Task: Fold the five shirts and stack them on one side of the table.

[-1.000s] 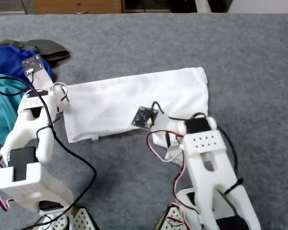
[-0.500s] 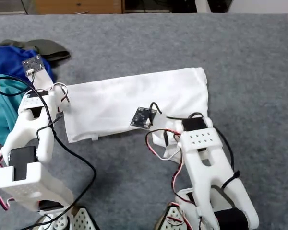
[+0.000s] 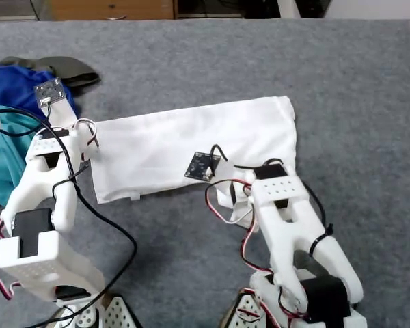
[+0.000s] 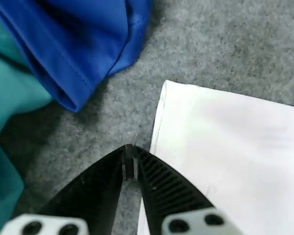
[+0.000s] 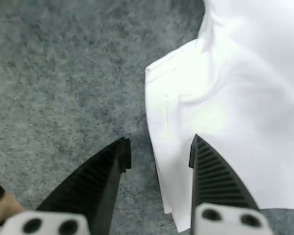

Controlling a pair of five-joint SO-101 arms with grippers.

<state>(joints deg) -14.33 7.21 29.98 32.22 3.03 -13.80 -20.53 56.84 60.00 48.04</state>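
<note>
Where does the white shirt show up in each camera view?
High view: white shirt spread across the table's middle.
Left wrist view: white shirt, one corner beside the shut left gripper, with the blue shirt nearby.
Right wrist view: white shirt, one edge lying between the open right gripper's fingers.
Shared landmark: the grey table cover.

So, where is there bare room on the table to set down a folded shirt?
Bare table lies beyond the white shirt and all along its right side. Crowded: the left edge, with the blue shirt, teal shirt and dark shirt.
</note>
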